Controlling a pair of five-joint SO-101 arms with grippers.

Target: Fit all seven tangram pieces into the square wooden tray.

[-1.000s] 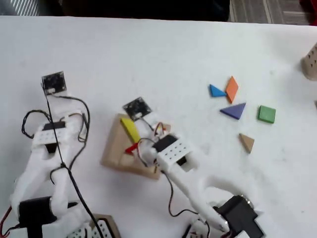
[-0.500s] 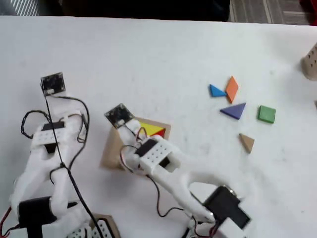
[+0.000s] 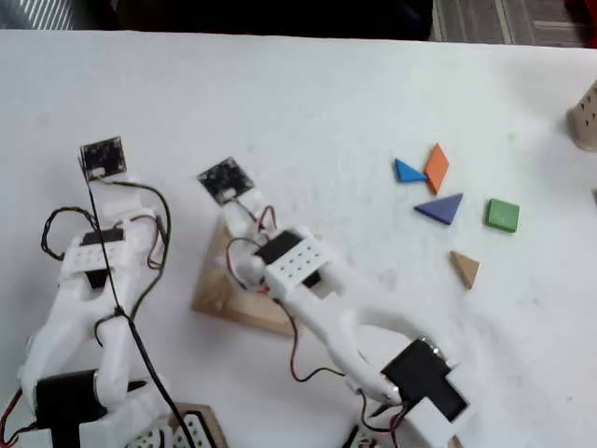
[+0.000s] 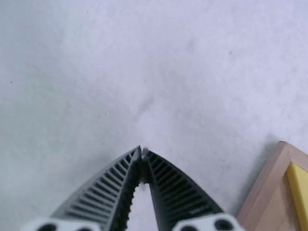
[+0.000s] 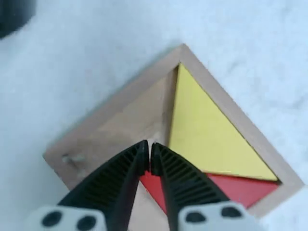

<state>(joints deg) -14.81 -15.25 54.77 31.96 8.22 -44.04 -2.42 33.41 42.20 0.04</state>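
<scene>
The right claw [image 5: 148, 149], pressed together and empty, has swung across the tray [image 5: 240, 122], leaving the yellow triangle [image 5: 207, 134] and red triangle [image 5: 236, 187] seated, so five loose pieces [image 3: 440, 207] remain.

five triangles [image 3: 439, 207], one square [image 3: 502, 215], one parallelogram [image 3: 437, 167], one tray [image 3: 215, 295], two arms [image 3: 336, 308].

The right hand [image 5: 148, 147] hangs over the tray [image 5: 120, 96] holding two triangles [image 5: 202, 130]; five loose pieces [image 3: 438, 207] lie well to its right on the worktop [image 3: 326, 112].
</scene>
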